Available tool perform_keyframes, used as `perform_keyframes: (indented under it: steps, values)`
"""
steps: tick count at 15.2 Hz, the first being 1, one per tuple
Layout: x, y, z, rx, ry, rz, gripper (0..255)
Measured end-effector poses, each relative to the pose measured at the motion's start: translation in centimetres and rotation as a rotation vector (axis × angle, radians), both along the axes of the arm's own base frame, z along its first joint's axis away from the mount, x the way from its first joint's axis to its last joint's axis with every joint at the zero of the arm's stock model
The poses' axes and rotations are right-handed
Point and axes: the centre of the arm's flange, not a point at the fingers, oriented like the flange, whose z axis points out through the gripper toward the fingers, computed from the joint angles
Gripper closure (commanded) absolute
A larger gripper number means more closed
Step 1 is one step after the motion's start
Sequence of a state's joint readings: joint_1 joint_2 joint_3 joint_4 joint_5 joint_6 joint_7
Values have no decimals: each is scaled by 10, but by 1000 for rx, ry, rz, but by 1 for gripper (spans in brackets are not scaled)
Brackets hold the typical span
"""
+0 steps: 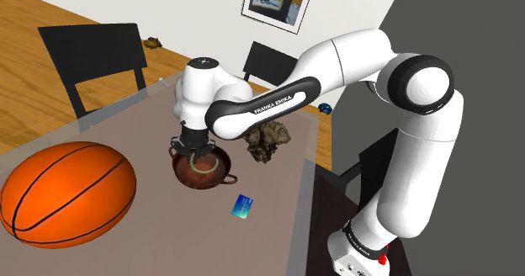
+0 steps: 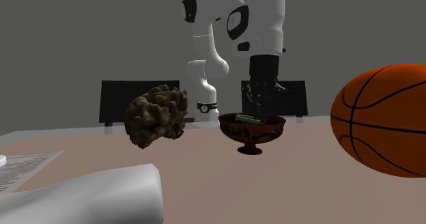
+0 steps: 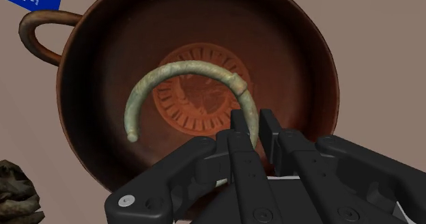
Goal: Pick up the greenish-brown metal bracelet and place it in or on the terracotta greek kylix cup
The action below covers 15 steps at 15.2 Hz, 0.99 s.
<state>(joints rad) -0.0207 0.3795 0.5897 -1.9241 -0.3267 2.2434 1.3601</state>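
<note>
Wrist view has the claw (image 3: 253,121) pinching one end of the greenish-brown bracelet (image 3: 179,70), its open arc curving over the bowl of the terracotta cup (image 3: 304,59) on the tabletop (image 3: 386,45).

The bracelet (image 3: 184,67) is mottled greenish metal, matt and slightly rough. The kylix cup (image 3: 300,65) beneath it is smooth reddish-brown, faintly glossy.

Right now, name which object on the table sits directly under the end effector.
The reddish-brown kylix cup: the end effector hangs over its bowl, clasping the greenish bracelet. The basketball, lumpy brown object and blue card lie off to its sides.
</note>
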Motion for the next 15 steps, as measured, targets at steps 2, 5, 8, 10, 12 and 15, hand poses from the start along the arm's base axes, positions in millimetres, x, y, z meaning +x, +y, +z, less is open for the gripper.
perform_keyframes:
  steps: [2,5,8,10,12,15]
  values:
    - [0,0,0,0,0,0,0]
    - [0,0,0,0,0,0,0]
    - [0,1,17,0,-1,0,0]
    - [-1,1,41,0,-1,0,0]
    - [-3,1,48,0,-1,0,0]
    - [-2,1,50,0,0,0,0]
